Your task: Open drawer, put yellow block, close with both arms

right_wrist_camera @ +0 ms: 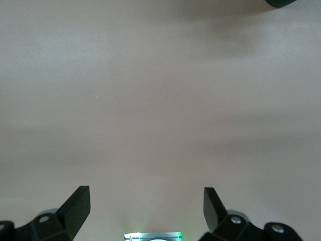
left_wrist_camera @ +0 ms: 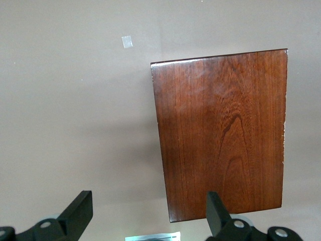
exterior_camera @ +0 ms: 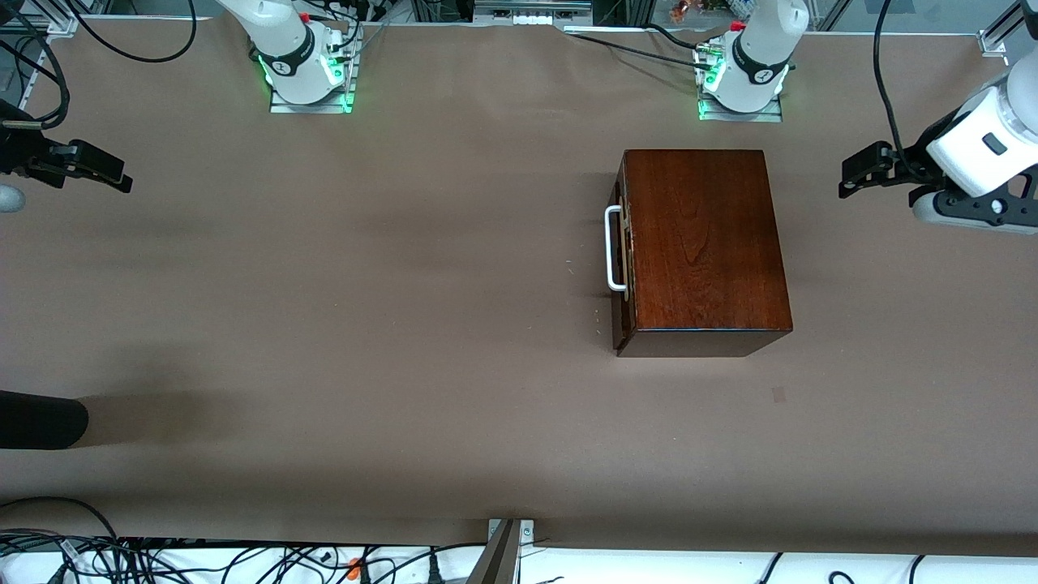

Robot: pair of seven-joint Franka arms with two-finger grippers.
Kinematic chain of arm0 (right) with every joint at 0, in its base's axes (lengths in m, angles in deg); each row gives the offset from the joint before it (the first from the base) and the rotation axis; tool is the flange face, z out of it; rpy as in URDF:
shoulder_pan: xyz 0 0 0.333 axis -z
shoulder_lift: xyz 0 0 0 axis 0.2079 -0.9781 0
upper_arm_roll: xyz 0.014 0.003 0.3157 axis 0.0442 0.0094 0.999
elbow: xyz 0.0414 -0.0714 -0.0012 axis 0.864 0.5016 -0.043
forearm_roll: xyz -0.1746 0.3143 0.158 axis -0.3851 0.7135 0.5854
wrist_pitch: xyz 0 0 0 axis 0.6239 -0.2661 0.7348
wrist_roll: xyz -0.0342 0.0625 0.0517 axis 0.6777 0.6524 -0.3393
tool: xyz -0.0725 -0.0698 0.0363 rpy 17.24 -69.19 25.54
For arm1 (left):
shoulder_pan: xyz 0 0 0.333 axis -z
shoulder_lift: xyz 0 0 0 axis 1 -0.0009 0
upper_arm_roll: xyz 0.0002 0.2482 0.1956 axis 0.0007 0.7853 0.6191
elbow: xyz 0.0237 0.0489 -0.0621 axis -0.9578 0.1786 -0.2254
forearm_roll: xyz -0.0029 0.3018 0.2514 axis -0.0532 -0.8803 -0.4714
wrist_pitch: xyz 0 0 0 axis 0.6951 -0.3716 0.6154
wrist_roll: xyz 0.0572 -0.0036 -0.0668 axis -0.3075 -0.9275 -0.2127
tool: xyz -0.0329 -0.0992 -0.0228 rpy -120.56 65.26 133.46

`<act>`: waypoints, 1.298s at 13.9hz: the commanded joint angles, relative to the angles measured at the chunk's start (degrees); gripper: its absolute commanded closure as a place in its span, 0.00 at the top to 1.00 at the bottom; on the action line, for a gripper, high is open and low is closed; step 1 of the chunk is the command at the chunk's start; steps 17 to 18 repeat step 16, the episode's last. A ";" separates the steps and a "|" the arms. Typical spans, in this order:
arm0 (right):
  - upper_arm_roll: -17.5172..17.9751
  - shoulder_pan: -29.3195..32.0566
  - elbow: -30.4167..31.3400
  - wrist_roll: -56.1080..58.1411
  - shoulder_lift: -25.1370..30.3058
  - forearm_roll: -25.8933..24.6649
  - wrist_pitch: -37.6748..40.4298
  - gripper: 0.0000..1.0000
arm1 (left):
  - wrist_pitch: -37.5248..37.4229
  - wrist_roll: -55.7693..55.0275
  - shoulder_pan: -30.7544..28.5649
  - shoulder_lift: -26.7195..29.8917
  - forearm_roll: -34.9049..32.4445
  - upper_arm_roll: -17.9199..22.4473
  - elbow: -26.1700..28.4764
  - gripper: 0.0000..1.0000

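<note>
mahogany box (exterior_camera: 701,243): drawer (exterior_camera: 623,268) shut, white handle (exterior_camera: 613,248) facing right arm's end.
left gripper (exterior_camera: 861,169): spread wide, raised at table's end.
right gripper (exterior_camera: 93,172): spread wide, over bare table (exterior_camera: 365,324).

Shiny dark wood box (exterior_camera: 704,243), smooth white handle (exterior_camera: 613,248), flat dull brown table (exterior_camera: 365,324), black plastic-looking fingers (left_wrist_camera: 80,211)

A brown table (exterior_camera: 405,324) fills the view, with black cables (exterior_camera: 162,560) tangled along its near edge and metal framing (exterior_camera: 503,551) at that edge's middle
</note>
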 commanded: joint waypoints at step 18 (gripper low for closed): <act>0.57 0.65 -0.34 0.81 0.29 0.50 0.67 1.00 | 2.47 -6.99 0.93 2.04 -2.87 -0.29 3.26 1.00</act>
